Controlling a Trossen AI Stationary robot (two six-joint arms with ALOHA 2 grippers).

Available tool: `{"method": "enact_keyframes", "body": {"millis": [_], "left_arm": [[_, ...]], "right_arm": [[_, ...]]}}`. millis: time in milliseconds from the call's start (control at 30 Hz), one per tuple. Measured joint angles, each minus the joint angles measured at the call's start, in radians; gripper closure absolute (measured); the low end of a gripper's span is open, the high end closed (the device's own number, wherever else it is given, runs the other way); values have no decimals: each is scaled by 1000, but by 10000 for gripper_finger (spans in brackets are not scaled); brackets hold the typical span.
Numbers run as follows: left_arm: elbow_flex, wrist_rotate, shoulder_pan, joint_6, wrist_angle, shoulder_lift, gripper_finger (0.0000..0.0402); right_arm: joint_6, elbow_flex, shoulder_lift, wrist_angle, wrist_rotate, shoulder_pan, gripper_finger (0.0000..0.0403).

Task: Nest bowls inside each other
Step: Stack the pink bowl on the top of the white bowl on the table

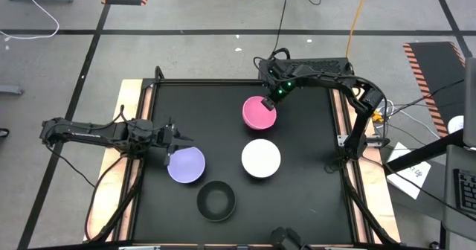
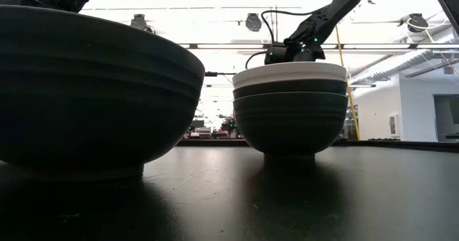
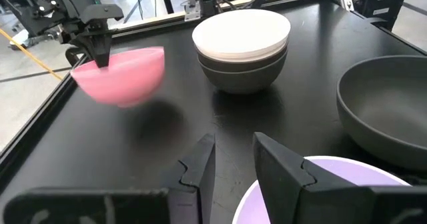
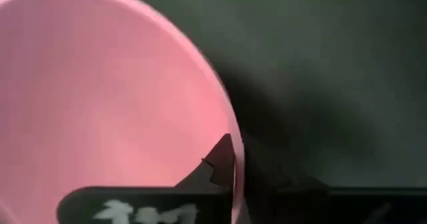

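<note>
**A:** What do we have on the table (image 1: 312,198) right now?

**B:** We see a black tabletop from above. The right gripper (image 1: 269,101) is pinched shut on the rim of the pink bowl (image 1: 258,113), toward the far side. In the left wrist view that bowl looks raised and tilted off the surface, with its shadow beneath it, though blur makes us unsure how far it is lifted.

**A:** And the other bowls?

**B:** The white bowl (image 1: 261,158) sits mid-table, nested in two black bowls (image 2: 290,119) stacked beneath it. The lavender bowl (image 1: 186,164) is to the left, with the left gripper (image 1: 170,150) at its rim, one finger inside and one outside. We cannot tell whether those fingers actually press the rim. A single black bowl (image 1: 216,201) rests alone near the front edge.

**A:** So how do we do this step well?

**B:** We judge the pink bowl is headed for the white stack. We should keep the pinch firm, level the bowl, centre it above the white bowl, then lower it straight so the rims seat evenly without nudging the stack sideways.
</note>
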Motion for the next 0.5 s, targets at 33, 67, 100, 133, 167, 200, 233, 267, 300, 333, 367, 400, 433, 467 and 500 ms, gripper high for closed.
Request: {"method": "enact_keyframes", "body": {"millis": [33, 67, 100, 133, 167, 200, 233, 267, 300, 333, 367, 400, 433, 467, 500], "left_arm": [[0, 0, 0, -1, -3, 0, 295], [0, 0, -1, -4, -4, 0, 295], [0, 0, -1, -5, -4, 0, 295], [0, 1, -1, -7, -4, 0, 295], [0, 2, -1, -7, -4, 0, 295], [0, 6, -1, -8, -4, 0, 295], [0, 6, -1, -8, -4, 0, 295], [0, 7, -1, -8, -4, 0, 295], [0, 7, -1, -10, -4, 0, 295], [0, 7, -1, -13, -4, 0, 295], [0, 7, -1, -15, -4, 0, 295], [0, 7, -1, -16, -4, 0, 295], [0, 7, -1, -16, -4, 0, 295], [0, 7, -1, -22, -5, 0, 295], [0, 7, -1, -23, -5, 0, 295]], "right_arm": [[1, 0, 0, 0, -2, -1, 396], [3, 0, 0, 3, 1, -2, 399], [2, 0, 0, 15, -2, -4, 399], [10, 0, 0, 31, 0, -6, 400], [14, 0, 0, 43, 0, -8, 400], [16, 0, 0, 52, -2, -12, 400], [16, 2, -2, 52, -5, -14, 400], [12, 12, -2, 39, -10, -17, 400], [11, 27, -2, 28, -17, -19, 401], [8, 50, -2, 13, -24, -22, 401], [6, 76, -2, -7, -26, -24, 401], [1, 103, -3, -28, -26, -25, 401], [-8, 134, -3, -53, -27, -24, 401], [-17, 167, -3, -77, -26, -20, 401], [-21, 197, -3, -100, -25, -15, 402]]}}
